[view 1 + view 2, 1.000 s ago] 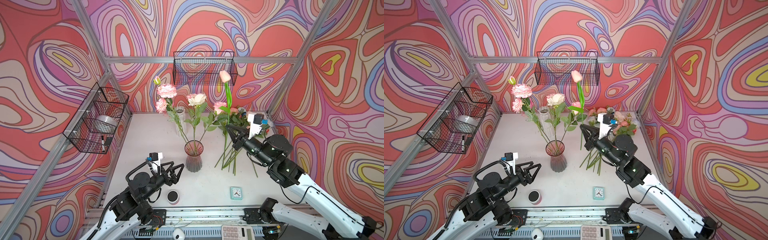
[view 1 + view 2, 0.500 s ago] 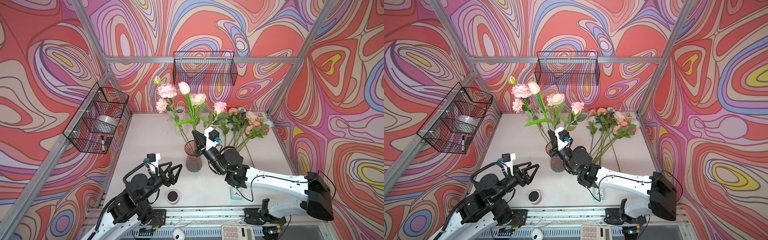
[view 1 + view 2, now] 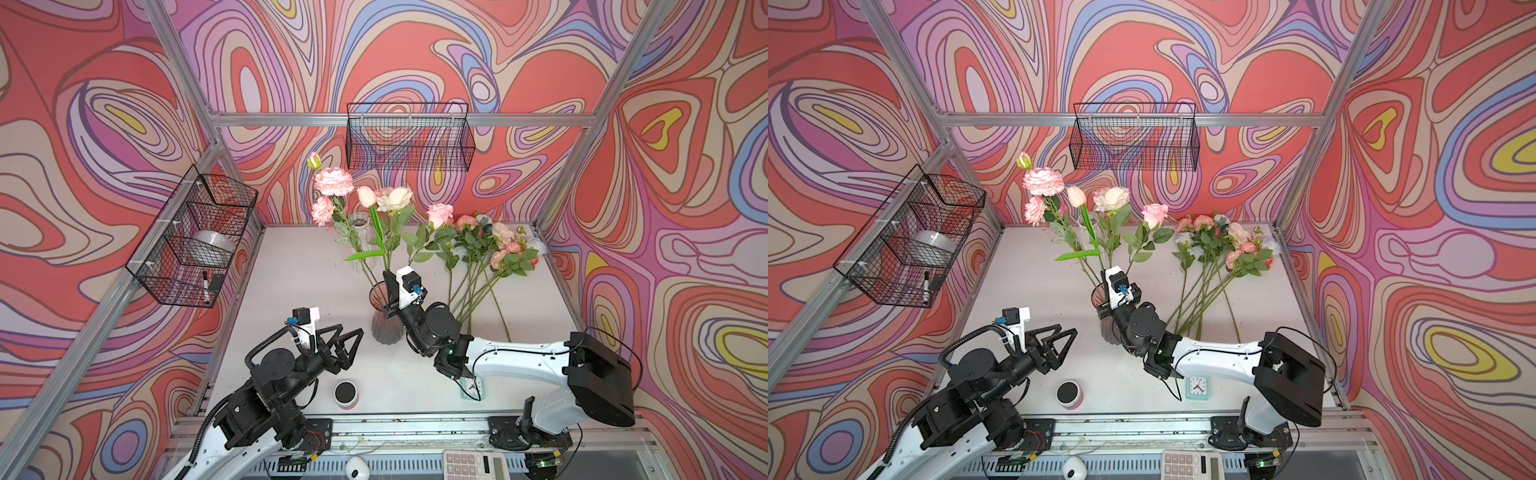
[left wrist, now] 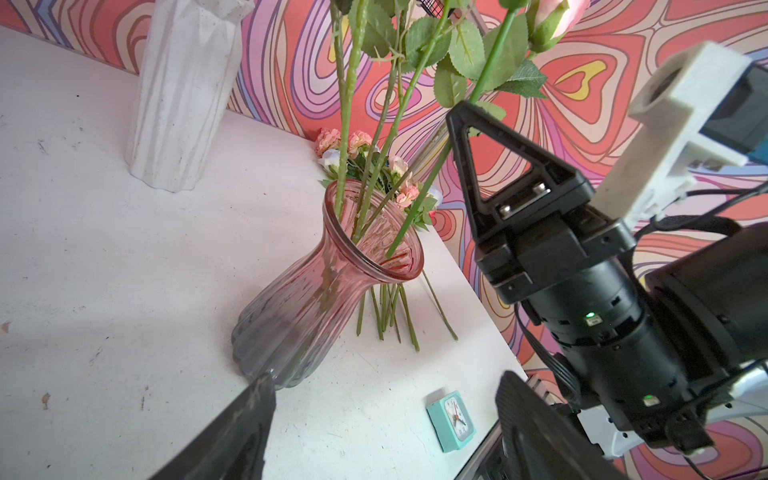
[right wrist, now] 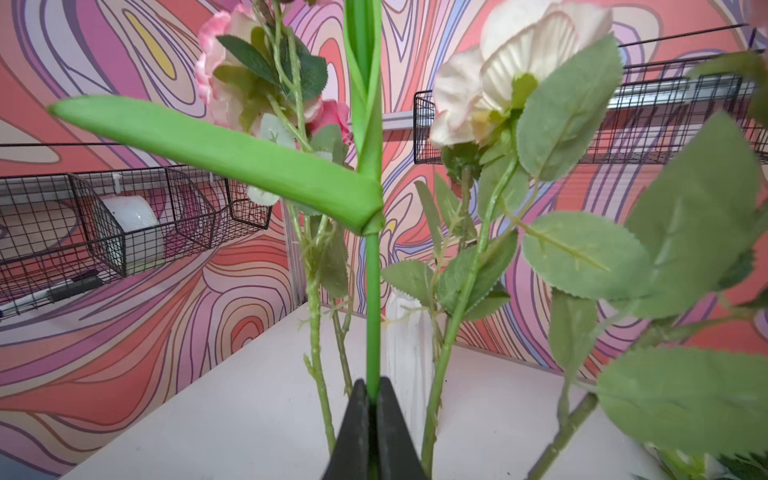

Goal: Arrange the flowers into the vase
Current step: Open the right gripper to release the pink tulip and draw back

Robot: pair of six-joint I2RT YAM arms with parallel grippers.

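the right gripper [image 5: 372,392] is clamped on a tulip stem [image 5: 372,311] whose end sits in the pink vase [image 3: 380,328], other flowers [image 3: 478,266] lie on the table [image 3: 291,291] beside it, and with the left gripper [image 3: 348,332] open and apart, a sideways tug could tip the vase.

A vase [image 3: 380,324] stands in the middle of the table [image 3: 291,291] with flowers [image 3: 392,199] in it. Loose flowers [image 3: 478,266] lie to its right, a second vase [image 3: 360,226] behind, a clock [image 3: 1196,386] and speaker [image 3: 346,392] in front.
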